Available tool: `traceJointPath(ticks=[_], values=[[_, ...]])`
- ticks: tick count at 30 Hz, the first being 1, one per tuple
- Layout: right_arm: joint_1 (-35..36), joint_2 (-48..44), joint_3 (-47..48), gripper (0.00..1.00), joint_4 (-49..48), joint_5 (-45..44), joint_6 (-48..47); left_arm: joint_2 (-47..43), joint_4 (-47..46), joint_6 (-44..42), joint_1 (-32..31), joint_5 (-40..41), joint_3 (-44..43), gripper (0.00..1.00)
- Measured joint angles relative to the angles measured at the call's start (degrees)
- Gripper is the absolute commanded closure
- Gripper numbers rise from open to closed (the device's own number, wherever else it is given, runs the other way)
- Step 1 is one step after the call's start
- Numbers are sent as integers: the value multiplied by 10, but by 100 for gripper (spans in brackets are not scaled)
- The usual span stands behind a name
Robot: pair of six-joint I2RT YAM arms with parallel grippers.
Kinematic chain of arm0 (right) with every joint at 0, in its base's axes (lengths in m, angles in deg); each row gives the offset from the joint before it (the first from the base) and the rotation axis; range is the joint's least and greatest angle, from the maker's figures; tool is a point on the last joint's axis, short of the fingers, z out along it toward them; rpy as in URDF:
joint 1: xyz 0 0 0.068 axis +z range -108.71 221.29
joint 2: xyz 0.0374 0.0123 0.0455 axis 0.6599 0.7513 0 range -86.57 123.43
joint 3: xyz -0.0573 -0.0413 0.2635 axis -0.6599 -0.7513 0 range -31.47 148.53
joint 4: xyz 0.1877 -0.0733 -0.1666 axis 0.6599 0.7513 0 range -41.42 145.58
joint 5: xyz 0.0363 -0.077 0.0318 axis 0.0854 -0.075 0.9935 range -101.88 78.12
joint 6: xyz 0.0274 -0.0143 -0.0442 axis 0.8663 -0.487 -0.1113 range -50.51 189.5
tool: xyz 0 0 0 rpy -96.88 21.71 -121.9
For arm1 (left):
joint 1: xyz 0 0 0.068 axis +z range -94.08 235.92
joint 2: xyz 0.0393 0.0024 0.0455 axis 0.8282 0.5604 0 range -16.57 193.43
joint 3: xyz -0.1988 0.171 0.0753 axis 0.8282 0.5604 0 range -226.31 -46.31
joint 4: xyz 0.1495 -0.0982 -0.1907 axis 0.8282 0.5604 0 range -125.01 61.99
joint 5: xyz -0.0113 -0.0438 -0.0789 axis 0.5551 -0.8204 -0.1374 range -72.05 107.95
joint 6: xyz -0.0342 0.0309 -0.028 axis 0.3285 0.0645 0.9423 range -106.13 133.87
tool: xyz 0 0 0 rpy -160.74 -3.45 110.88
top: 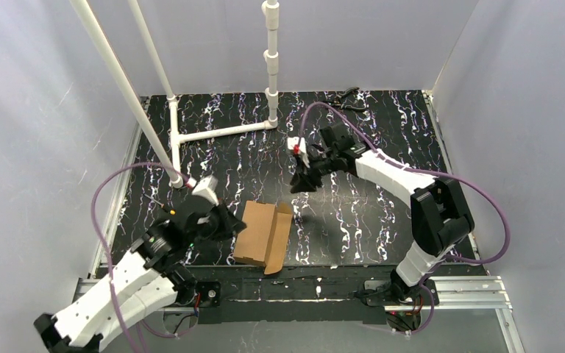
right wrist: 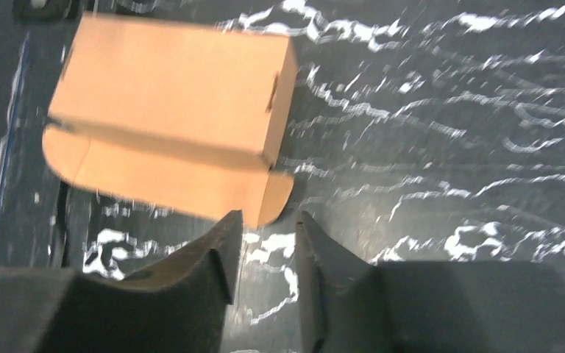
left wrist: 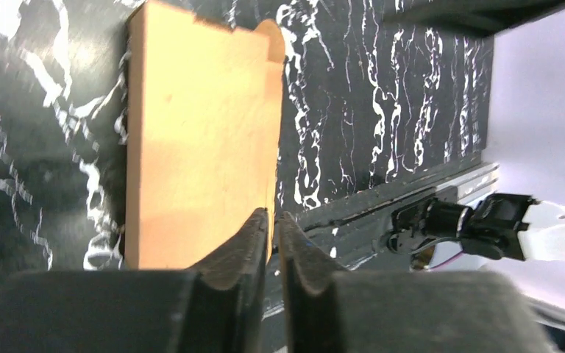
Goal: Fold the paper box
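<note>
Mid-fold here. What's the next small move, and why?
Probably lower the right hand toward the rounded flap of the paper box and start folding it in. That flap sticks out flat, unfolded, and the right hand is open, empty and off the box. The left hand has its fingers nearly together in the air above the box, holding nothing.

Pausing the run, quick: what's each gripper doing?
Left gripper: nearly closed in the air above the box, holding nothing.
Right gripper: open, empty.
</note>
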Motion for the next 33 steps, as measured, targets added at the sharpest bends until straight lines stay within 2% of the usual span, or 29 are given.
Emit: traceJointPath(ticks=[1, 3, 6, 10, 15, 19, 27, 33], values=[[9, 3, 14, 74, -19, -10, 16, -44, 22, 26, 0, 7, 18, 100], [32, 13, 38, 80, -76, -38, 77, -106, 64, 66, 0, 14, 46, 100], [42, 24, 43, 81, -101, -63, 111, -146, 120, 101, 0, 15, 63, 100], [45, 56, 64, 80, -90, -94, 131, -155, 163, 110, 0, 1, 63, 100], [45, 94, 140, 80, -21, -108, 115, -145, 185, 110, 0, -57, 71, 100], [45, 115, 178, 81, 12, -112, 103, -155, 188, 125, 0, -92, 103, 100], [55, 143, 180, 90, 24, -168, 120, -160, 152, 179, 0, -125, 180, 100], [81, 154, 173, 94, -6, -222, 152, -83, 70, 200, 0, -126, 191, 100]])
